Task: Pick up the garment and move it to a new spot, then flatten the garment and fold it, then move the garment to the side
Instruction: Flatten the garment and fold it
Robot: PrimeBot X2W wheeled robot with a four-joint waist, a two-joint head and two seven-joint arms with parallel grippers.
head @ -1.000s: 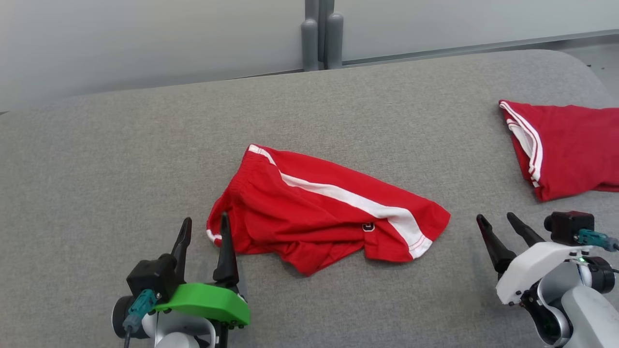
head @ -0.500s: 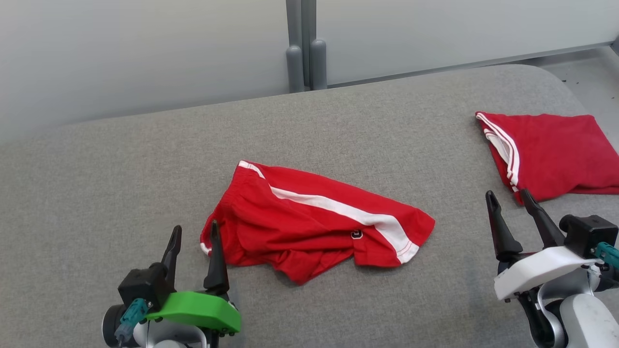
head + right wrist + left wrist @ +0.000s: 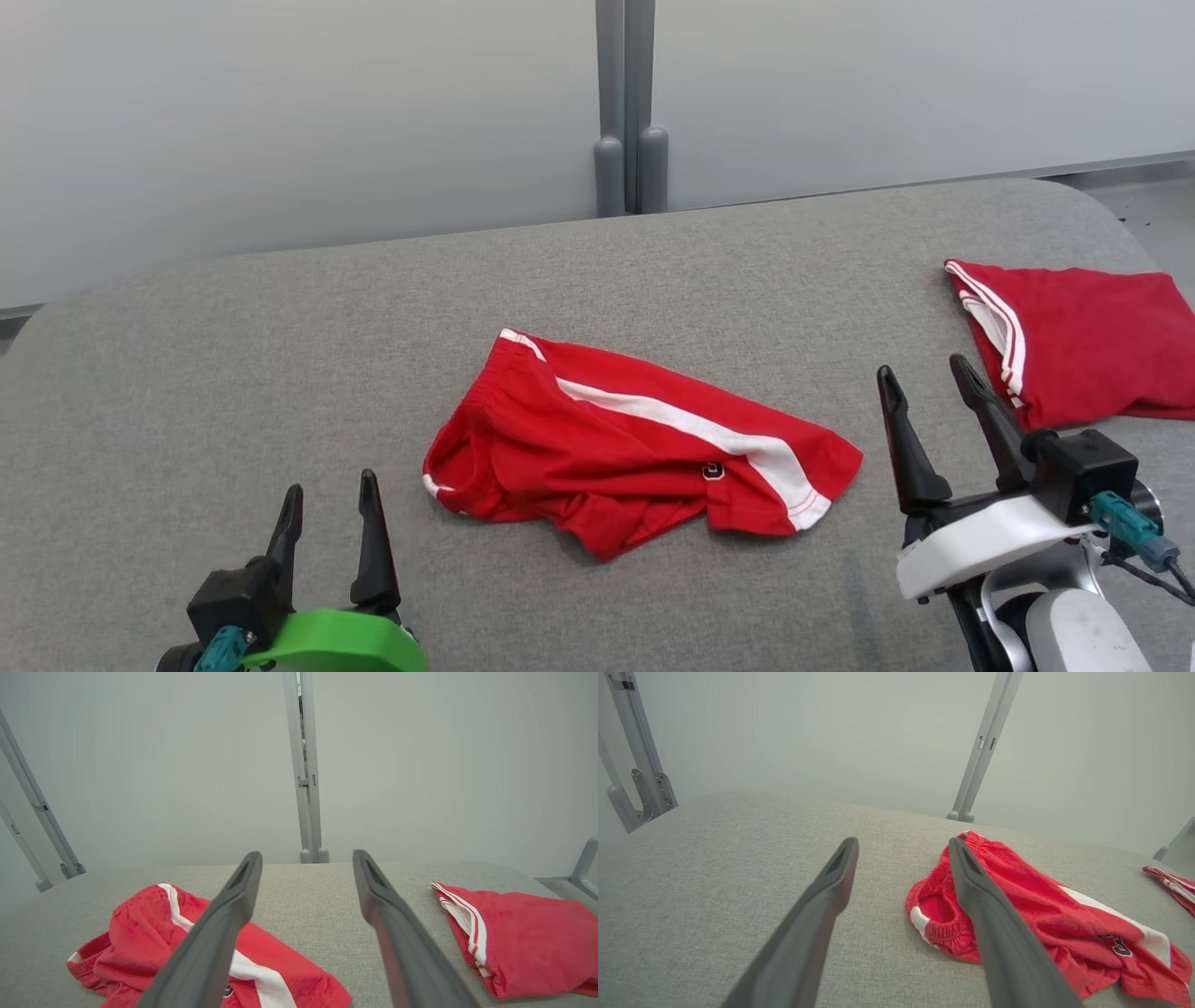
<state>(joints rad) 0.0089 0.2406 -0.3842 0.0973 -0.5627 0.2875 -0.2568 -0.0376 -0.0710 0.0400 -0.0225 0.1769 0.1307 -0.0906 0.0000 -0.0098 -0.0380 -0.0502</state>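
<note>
In the head view, the garment [image 3: 635, 439], red shorts with a white side stripe, lies crumpled near the middle of the grey tabletop [image 3: 233, 373], with its waistband toward the left. The left tool [image 3: 330, 485] hovers near the waistband end, apart from it, fingers spread and empty. The right tool [image 3: 924, 369] stands between the garment's leg hem and a folded red piece [image 3: 1092, 341] at the right edge, likewise spread and holding nothing. In the left wrist view the waistband opening lies just beyond that tool's fingers, seemingly untouched. In the right wrist view the garment sits low on the left and the folded piece on the right, with bare tabletop between the fingers. The garment looks wrinkled and unfolded, so grasping, flattening, folding and setting aside all seem left to do. Whether the first relocation is done I cannot tell.
</note>
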